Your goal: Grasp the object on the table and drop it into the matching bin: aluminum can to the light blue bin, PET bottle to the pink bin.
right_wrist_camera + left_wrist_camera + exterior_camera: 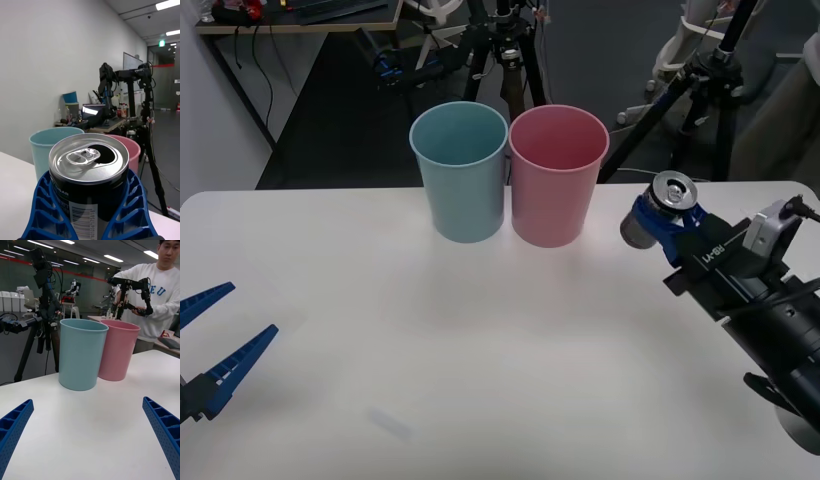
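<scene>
Silver aluminum can (658,208) in right claw (658,222), beside pink bin (556,176).

You see a white table (480,340) under everything. On it, the light blue bin (460,170) is plain pale blue, and just beside that bin the pink bin (558,175) is plain pink. Your right gripper (658,222) has ribbed blue fingers round the aluminum can (665,200): shiny silver top, dark body, white barcode panel. Your left gripper (210,340) shows ribbed blue fingers too.

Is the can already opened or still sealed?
Opened: the aluminum can, gripped in the right hand, shows a dark open mouth hole beside its pull-tab.
</scene>
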`<act>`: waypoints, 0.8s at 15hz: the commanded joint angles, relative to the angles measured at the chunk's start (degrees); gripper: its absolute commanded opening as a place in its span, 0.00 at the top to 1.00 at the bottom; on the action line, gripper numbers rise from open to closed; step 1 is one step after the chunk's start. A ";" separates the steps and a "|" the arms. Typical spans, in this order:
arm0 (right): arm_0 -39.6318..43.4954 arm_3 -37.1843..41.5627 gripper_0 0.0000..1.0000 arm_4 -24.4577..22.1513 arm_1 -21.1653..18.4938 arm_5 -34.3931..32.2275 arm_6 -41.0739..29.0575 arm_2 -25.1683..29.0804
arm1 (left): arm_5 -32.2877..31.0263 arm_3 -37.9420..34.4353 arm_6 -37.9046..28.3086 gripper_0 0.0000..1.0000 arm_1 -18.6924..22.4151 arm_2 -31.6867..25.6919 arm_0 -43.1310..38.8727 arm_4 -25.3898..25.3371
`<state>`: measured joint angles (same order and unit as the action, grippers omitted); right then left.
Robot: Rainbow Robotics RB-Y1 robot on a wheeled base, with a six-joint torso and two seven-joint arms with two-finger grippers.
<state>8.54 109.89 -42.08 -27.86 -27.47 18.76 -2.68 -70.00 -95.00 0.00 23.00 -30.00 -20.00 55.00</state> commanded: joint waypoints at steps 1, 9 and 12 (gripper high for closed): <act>-2.30 1.55 1.00 0.33 0.35 -0.04 -2.76 -1.80 | 0.00 0.00 0.00 0.00 0.00 0.00 0.00 0.00; -13.64 1.47 1.00 -9.78 4.75 9.37 -7.51 -12.35 | 0.00 0.00 0.00 0.00 0.00 0.00 0.00 0.00; -17.07 1.29 1.00 -12.06 4.75 16.14 -8.21 -16.66 | 0.00 0.00 0.00 0.00 0.00 0.00 0.00 0.00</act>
<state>-7.59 111.32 -54.01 -23.13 -13.03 10.74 -18.18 -70.00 -95.00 0.00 23.00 -30.00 -20.00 55.00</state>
